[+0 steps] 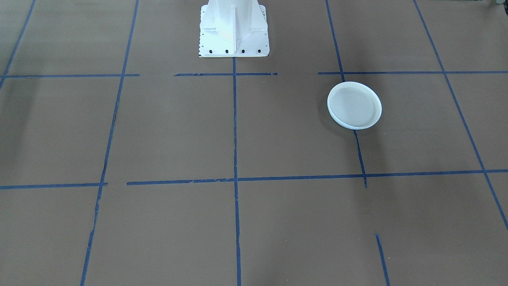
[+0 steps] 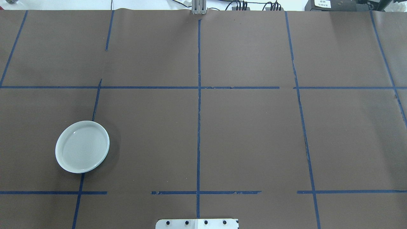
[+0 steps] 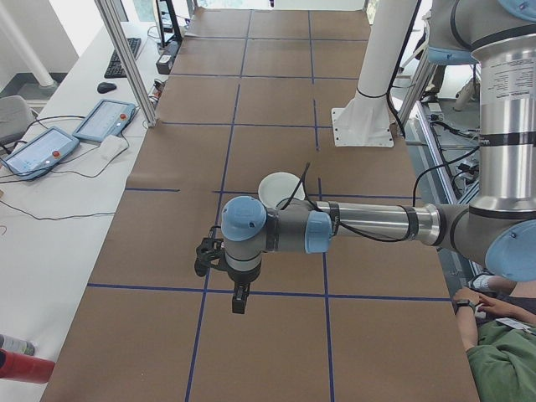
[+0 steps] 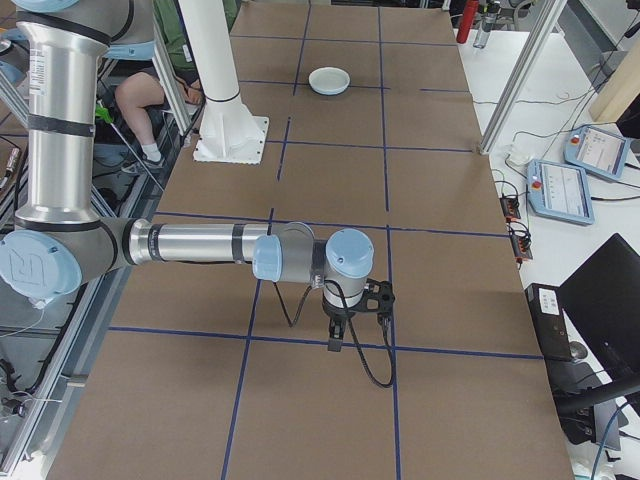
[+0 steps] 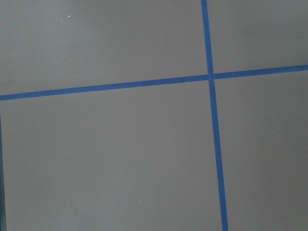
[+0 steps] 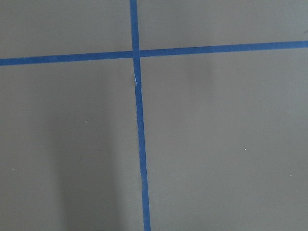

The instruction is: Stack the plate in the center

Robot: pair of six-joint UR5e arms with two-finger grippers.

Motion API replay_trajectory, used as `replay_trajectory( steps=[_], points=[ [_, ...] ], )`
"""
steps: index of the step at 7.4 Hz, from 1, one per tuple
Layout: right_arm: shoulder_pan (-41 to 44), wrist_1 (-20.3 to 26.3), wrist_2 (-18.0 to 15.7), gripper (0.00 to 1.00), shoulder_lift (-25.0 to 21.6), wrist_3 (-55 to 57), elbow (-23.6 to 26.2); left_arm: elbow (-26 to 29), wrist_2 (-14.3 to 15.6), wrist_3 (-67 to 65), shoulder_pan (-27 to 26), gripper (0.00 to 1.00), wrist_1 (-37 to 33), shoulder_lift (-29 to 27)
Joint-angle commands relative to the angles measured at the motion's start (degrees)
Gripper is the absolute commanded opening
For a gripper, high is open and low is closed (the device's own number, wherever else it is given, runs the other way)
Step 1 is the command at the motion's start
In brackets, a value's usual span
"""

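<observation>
One stack of plates (image 2: 82,146) sits on my left side of the table (image 2: 248,133), already nested so the job looks done, while both my arms hover well apart from it, and I cannot tell whether either gripper is open.

Only the plates (image 2: 82,146), stacked on the table's (image 2: 248,133) left half, and the white base (image 1: 234,29) stand on the brown surface.
</observation>
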Motion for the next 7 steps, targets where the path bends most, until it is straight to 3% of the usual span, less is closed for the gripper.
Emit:
replay_trajectory(
  steps=[1, 7],
  points=[
    [0.0, 0.0, 0.0, 1.0, 0.0, 0.0, 0.0, -0.2, 0.0, 0.1, 0.0, 1.0, -0.1, 0.3],
    [0.0, 0.0, 0.0, 1.0, 0.0, 0.0, 0.0, -0.2, -0.1, 0.1, 0.0, 1.0, -0.1, 1.0]
  ],
)
